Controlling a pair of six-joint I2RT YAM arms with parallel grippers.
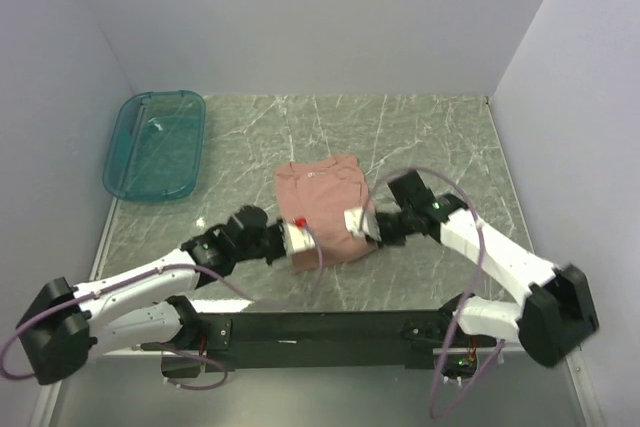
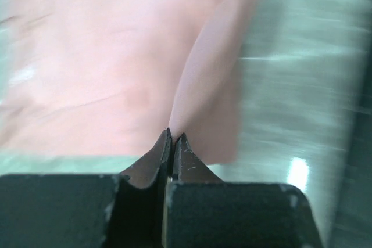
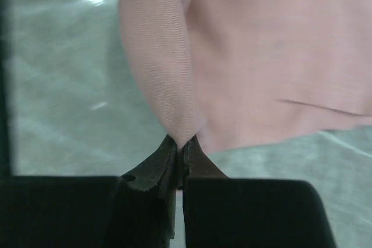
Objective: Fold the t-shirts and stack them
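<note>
Your left gripper (image 2: 173, 136) has its jaws pinched shut on a thin ridge of the salmon-pink t-shirt (image 2: 110, 68), right at the fingertips. Your right gripper (image 3: 181, 142) is clamped the same way on its own small peak of cloth. From above, the two grips sit at the near corners of the shirt, and the rest spreads away ahead of the fingers as a partly folded rectangle.

Each bite is small, so a quick lift or swing could pull one corner free. That side would drop and the fold would land skewed. You cannot tell from the wrist views, the left one blurred, whether each pinch holds every layer or only the top one. If it is only the top, the lower layers will likely stay down and the earlier fold will open.

Uneven travel between the arms would stretch or sag the edge between them and twist the fold line. The wrists are also close together, so watch for crowding.

Beyond the fingers, the far edge lies loose on the marbled table (image 1: 430, 137). A low, dragging carry could slide the whole shirt instead of folding it. The teal bin (image 1: 155, 142) stands well apart, far to the left of your left gripper, and looks like little risk.
</note>
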